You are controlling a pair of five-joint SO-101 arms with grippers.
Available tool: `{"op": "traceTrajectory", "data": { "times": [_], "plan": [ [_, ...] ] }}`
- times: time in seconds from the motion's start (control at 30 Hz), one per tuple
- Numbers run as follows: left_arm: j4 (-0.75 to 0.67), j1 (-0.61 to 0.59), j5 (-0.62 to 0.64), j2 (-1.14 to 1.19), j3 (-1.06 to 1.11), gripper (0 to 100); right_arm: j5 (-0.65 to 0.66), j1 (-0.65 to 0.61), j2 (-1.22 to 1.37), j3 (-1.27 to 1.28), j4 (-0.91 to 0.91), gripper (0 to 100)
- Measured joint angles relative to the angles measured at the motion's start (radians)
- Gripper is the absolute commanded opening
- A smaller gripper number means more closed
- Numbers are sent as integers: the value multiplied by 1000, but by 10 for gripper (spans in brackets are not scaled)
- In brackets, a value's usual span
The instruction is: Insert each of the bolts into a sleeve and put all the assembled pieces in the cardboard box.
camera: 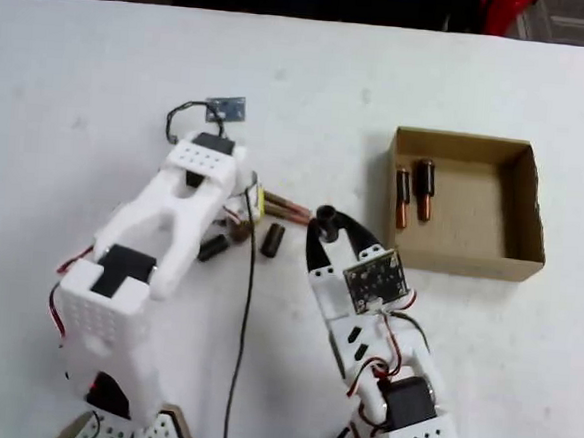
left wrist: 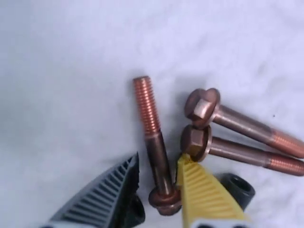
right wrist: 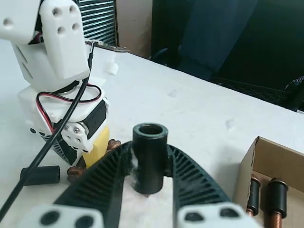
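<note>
Upright sleeve being clamped by the right gripper (camera: 330,225); bolt being straddled by the left gripper (left wrist: 159,159).

The matte white table (camera: 102,65) is being shared by everything, the square, open-topped cardboard box (camera: 470,260) sitting right of the arms; two assembled pieces (camera: 402,197), copper shanks in black collars, are being held side by side in its left half in the high view. A smooth black tubular sleeve (right wrist: 149,142) is being pinched tight between the right gripper's ribbed black fingers, upright above the table. The left gripper's grey ribbed and yellow fingers are being kept parted on either side of a coppery flanged bolt (left wrist: 148,109) lying flat; the yellow pad is possibly being touched by its shank. Two further bolts (left wrist: 247,126), hex-headed and threaded at the tips, are lying just beside it, and two loose sleeves (camera: 272,240) are lying between the arms.
</note>
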Motion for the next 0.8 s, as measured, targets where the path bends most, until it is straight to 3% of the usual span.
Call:
{"op": "traceTrajectory", "data": {
  "times": [0.53,0.8],
  "plan": [
    [0,-11,-17,2,-17,31,0,0,0,0,15,16],
    [2,-80,-402,5,-97,32,0,0,0,0,15,16]
  ]
}}
